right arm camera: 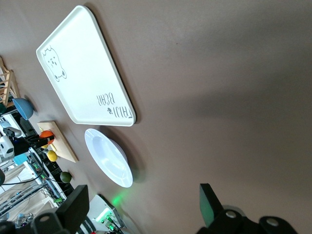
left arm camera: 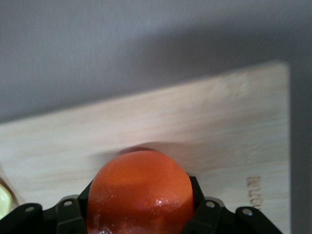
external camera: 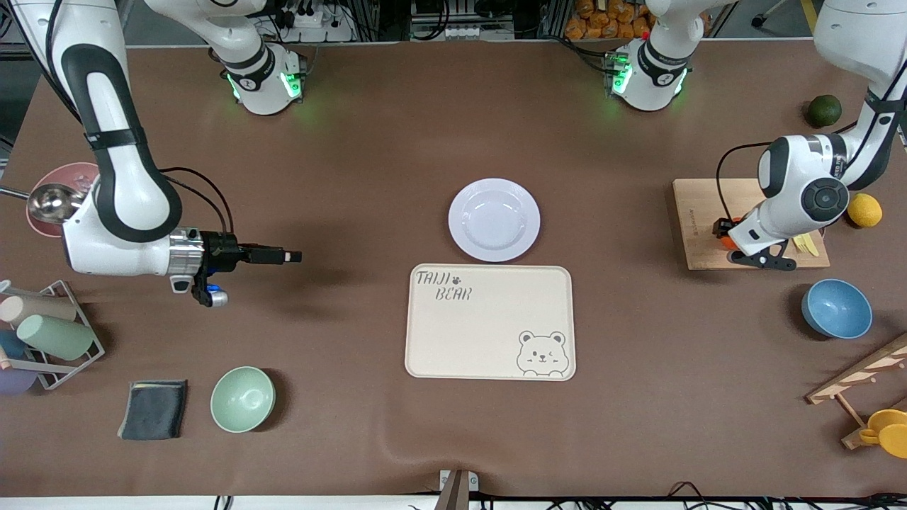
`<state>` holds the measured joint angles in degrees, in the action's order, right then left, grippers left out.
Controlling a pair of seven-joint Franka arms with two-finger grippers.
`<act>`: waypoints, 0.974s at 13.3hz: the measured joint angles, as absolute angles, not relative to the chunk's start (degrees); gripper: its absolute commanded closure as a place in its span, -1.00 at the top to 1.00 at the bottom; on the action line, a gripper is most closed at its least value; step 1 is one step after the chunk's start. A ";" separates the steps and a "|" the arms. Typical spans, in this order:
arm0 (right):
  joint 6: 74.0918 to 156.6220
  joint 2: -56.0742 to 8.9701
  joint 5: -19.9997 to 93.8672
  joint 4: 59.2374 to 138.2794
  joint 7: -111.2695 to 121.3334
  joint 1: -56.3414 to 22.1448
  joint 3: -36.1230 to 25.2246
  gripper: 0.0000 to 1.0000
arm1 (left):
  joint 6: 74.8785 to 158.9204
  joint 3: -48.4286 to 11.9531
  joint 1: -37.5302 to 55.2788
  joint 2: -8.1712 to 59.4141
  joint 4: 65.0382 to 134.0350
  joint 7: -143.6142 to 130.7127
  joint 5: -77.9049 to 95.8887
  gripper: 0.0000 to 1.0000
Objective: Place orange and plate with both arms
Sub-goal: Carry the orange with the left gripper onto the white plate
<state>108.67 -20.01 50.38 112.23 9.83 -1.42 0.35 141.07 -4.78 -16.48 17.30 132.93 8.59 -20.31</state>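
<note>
The orange (left arm camera: 140, 192) sits between the left jaws (at the cutting board (left arm camera: 204, 131)).

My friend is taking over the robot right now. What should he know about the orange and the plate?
Left tool: over the wooden cutting board at the left arm's end of the table, fingers either side of the orange. Whether it has left the board yet, I cannot tell.
Right tool: open, holding nothing, hanging over bare table toward the right arm's end.
Plate: on the table mid-way, untouched, just farther from the front camera than the bear tray.
Done: the orange is gripped.
Left: carry the orange off the board, pick up the plate, set both down.
</note>
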 measured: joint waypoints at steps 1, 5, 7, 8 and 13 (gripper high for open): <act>108.80 -20.03 51.23 112.50 10.62 -1.45 0.36 1.00 | 140.75 -6.66 -16.49 16.44 132.40 8.13 -20.31 -0.82; 113.24 -20.33 60.89 118.59 23.59 -1.47 0.36 1.00 | 131.96 -17.09 -16.29 12.03 130.39 -2.63 -20.14 -0.82; 113.92 -20.46 62.55 120.12 25.42 -1.57 0.38 1.00 | 127.02 -23.41 -16.22 11.01 128.72 -9.80 -18.50 -0.82; 114.26 -20.46 62.94 120.28 25.48 -1.74 0.40 1.00 | 123.37 -26.81 -16.14 10.92 126.81 -13.25 -16.74 -0.82; 119.82 -20.45 67.86 121.59 25.48 -6.81 0.47 1.00 | 109.75 -38.04 -11.40 13.23 113.28 -30.84 -9.83 -0.82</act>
<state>119.82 -20.45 67.86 121.59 25.48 -6.81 0.47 109.75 -38.04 -11.40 13.23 113.28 -30.84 -9.83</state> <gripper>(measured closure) 0.000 0.273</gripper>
